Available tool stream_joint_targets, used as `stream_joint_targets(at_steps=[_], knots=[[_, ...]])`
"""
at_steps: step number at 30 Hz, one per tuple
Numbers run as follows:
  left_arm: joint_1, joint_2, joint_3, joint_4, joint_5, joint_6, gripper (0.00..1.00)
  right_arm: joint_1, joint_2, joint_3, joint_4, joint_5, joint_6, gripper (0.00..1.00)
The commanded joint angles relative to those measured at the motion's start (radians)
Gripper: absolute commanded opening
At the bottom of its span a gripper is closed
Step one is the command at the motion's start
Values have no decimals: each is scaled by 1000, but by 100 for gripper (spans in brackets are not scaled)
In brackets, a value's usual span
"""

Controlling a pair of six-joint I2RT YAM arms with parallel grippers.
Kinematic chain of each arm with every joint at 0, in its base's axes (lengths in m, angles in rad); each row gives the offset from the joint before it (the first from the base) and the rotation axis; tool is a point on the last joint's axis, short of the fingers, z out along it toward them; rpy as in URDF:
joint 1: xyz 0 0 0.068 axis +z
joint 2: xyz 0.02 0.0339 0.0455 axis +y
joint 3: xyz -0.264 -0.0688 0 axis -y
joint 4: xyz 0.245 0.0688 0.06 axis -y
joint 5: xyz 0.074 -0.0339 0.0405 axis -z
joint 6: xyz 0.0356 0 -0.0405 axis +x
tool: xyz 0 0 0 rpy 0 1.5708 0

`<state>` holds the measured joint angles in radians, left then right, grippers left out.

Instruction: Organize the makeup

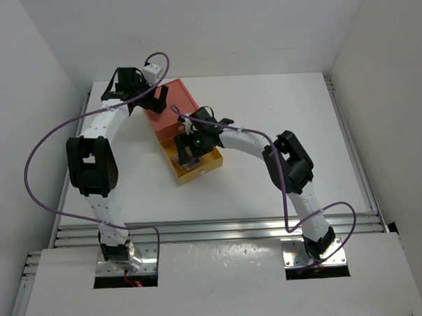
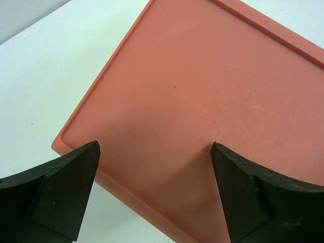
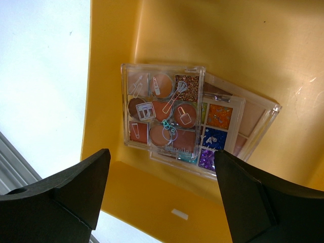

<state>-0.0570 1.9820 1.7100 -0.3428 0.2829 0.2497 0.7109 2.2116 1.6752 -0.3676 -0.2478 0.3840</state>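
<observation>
Three makeup palettes lie stacked in the yellow drawer (image 3: 152, 197). A clear one with tan and orange pans (image 3: 162, 109) rests on top of a multicoloured one (image 3: 223, 131). My right gripper (image 3: 161, 153) hangs open just above them, holding nothing. In the top view it (image 1: 190, 152) is over the pulled-out drawer (image 1: 204, 169). My left gripper (image 2: 155, 145) is open and empty over a corner of the orange-red box lid (image 2: 202, 76). From above, it (image 1: 156, 97) sits at the box's back left.
The orange-red box (image 1: 177, 103) stands at the middle back of the white table (image 1: 301, 126), its drawer drawn toward the near side. Purple cables loop from both arms. Metal rails run along the table's near edge (image 1: 214, 228).
</observation>
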Motion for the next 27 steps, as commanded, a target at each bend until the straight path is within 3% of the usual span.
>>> stream_joint_targets(at_steps=[1,8,13,20,27], knots=[[17,21,-1,-41,-8,5,97,5,-53,57,-10,-15,-28,83],[26,12,-1,-41,-8,5,97,-48,-122,147,27,54,-10,82],[26,12,-1,-41,-8,5,97,-194,-127,202,30,85,1,80],[36,3,-10,-41,-42,17,97,-297,43,323,-102,148,-109,80],[54,3,-29,-62,-64,36,97,-301,158,333,-51,193,-161,80]])
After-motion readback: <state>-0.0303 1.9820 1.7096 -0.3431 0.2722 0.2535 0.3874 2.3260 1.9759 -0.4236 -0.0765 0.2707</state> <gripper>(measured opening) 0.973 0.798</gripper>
